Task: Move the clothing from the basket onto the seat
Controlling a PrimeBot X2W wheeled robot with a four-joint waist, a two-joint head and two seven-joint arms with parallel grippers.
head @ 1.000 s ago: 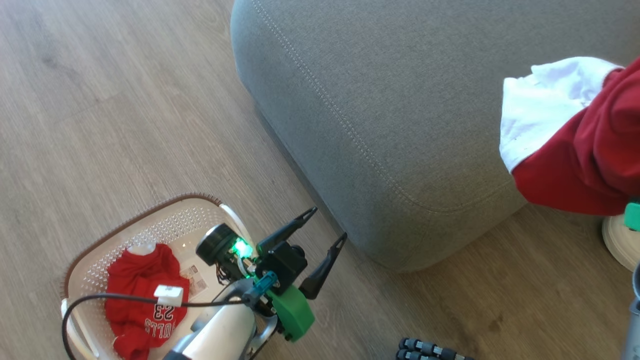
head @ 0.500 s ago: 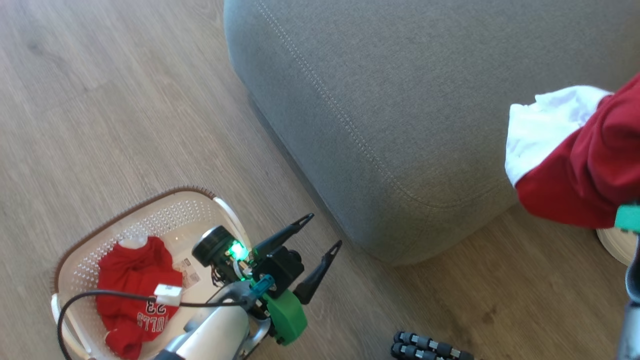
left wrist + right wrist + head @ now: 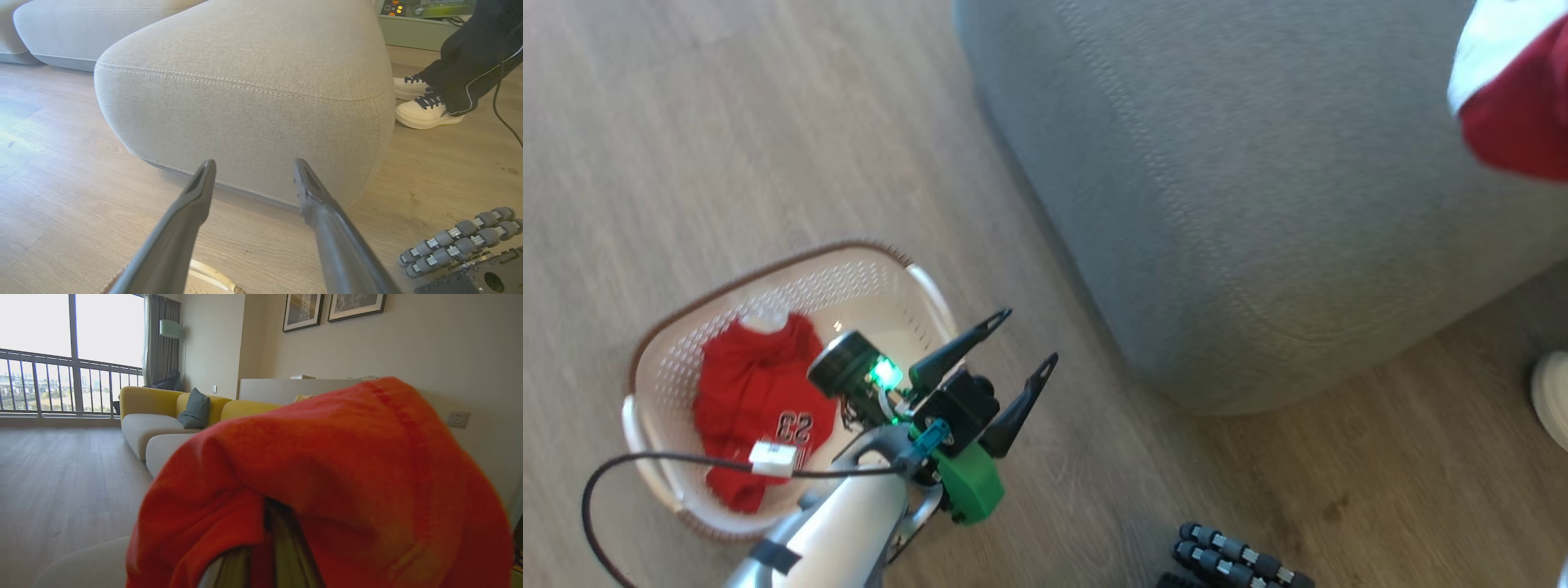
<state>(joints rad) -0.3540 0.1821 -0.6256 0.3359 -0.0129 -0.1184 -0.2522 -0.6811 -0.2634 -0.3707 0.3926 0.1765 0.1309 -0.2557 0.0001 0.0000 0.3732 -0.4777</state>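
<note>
One red piece of clothing (image 3: pixel 760 400) with white lettering lies in the cream basket (image 3: pixel 768 263) on the floor at the lower left. My left gripper (image 3: pixel 1027 336) hangs open and empty just right of the basket, pointing at the grey seat (image 3: pixel 1258 204); its fingers (image 3: pixel 192 204) frame the seat's (image 3: pixel 245 81) front edge. Another red and white garment (image 3: pixel 1515 106) hangs over the seat at the top right. My right gripper (image 3: pixel 269 510) is shut on that red cloth (image 3: pixel 327 477), which drapes over its fingertips.
A person's white shoes (image 3: pixel 425 114) and dark trouser leg stand right of the seat; one shoe (image 3: pixel 1553 396) shows at the head view's right edge. My base's grey roller wheels (image 3: pixel 1241 559) sit on the wooden floor. A yellow sofa (image 3: pixel 171 400) stands far behind.
The head camera has swung, shifting the whole picture. The held red and white garment has gone down and farther over the seat. My left gripper stays open beside the basket.
</note>
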